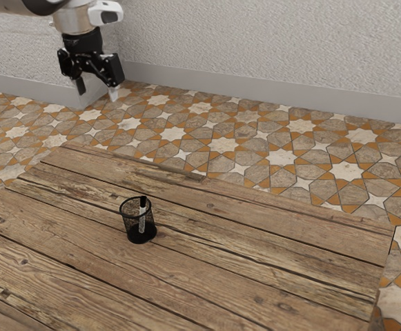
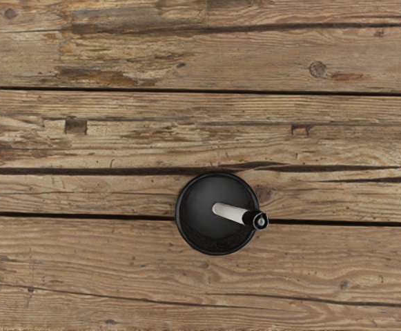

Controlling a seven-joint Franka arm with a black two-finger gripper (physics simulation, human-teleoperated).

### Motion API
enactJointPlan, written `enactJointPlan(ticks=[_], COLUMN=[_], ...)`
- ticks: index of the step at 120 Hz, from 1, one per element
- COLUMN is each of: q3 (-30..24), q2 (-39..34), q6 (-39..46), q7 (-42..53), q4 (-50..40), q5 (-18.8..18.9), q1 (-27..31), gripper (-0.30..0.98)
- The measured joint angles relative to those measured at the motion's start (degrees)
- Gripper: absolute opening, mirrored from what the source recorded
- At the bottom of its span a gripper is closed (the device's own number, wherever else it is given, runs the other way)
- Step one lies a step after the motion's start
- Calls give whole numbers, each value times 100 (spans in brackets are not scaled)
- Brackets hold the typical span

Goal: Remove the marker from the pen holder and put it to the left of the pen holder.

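While in pen holder [image 2: 199,207], marker [image 2: 230,212] below pincer [image 1: 97,91].

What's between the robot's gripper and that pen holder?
Only open air: the exterior view shows my gripper raised, with nothing between it and the pen holder.

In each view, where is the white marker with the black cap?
Exterior view: the marker is toward the exterior view's left, below centre, in the round black mesh pen holder.
Wrist view: the marker inside the pen holder, its capped end over the rim.
Shared landmark: the pen holder.
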Motion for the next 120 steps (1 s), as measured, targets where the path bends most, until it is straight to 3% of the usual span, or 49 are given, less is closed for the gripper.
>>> enactJointPlan(ticks=[28, 55, 76, 88, 120], q3=[-10, -152, -203, -215, -202], q2=[69, 1708, 2160, 2048, 1047], q6=[-78, 777, 1131, 1216, 1676], q7=[50, 129, 527, 792, 1495], q4=[85, 520, 504, -12, -2248], q5=[33, 403, 490, 604, 1344], q1=[-1, -277, -571, -800, -1029], gripper=[69, 69, 69, 69, 69])
